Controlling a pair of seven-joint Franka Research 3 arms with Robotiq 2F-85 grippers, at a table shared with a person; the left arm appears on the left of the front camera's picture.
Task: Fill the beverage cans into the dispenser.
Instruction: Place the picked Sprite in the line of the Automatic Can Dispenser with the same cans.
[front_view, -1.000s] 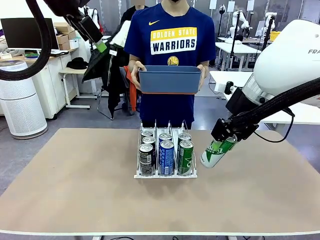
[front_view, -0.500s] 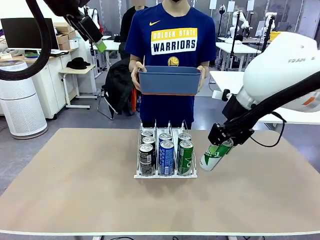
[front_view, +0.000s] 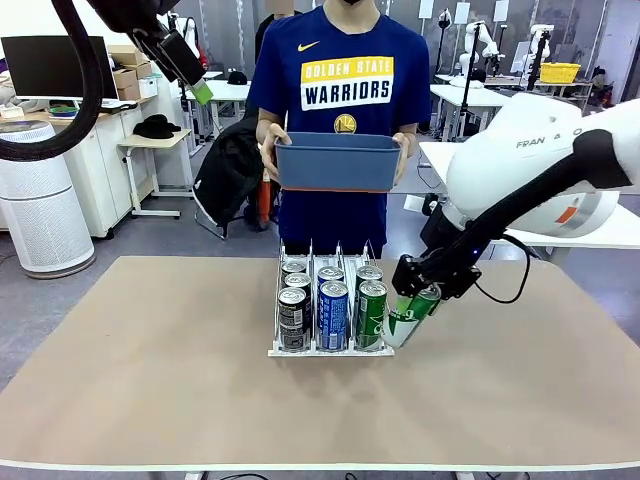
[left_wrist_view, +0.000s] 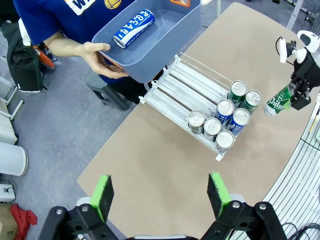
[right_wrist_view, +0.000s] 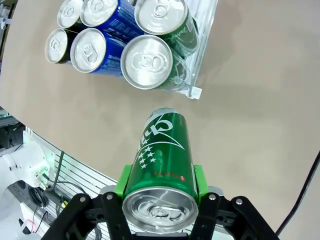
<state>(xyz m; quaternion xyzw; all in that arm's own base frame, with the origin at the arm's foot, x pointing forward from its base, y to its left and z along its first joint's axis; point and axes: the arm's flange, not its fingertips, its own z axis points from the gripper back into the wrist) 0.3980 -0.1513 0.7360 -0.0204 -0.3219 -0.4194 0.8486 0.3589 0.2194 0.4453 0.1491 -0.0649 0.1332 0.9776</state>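
The clear three-lane dispenser (front_view: 331, 349) stands mid-table with three black cans (front_view: 292, 314), two blue cans (front_view: 333, 311) and two green cans (front_view: 372, 309) in its front rows. My right gripper (front_view: 424, 291) is shut on another green can (front_view: 411, 312), tilted and hanging just right of the dispenser's front right corner. In the right wrist view that green can (right_wrist_view: 163, 155) sits between the green pads (right_wrist_view: 199, 181), just off the rack's corner (right_wrist_view: 196, 92). My left gripper (left_wrist_view: 160, 193) is open with nothing in it, high above the table's left side.
A person at the far edge holds a blue-grey bin (front_view: 338, 161) with both hands, above and behind the dispenser. One blue can (left_wrist_view: 134, 28) lies on its side in the bin (left_wrist_view: 172, 30). The rear part of the dispenser lanes (left_wrist_view: 185, 87) has no cans.
My right gripper has carried the green can left and slightly down, from well right of the dispenser to close beside its right lane. The left arm has stayed still.
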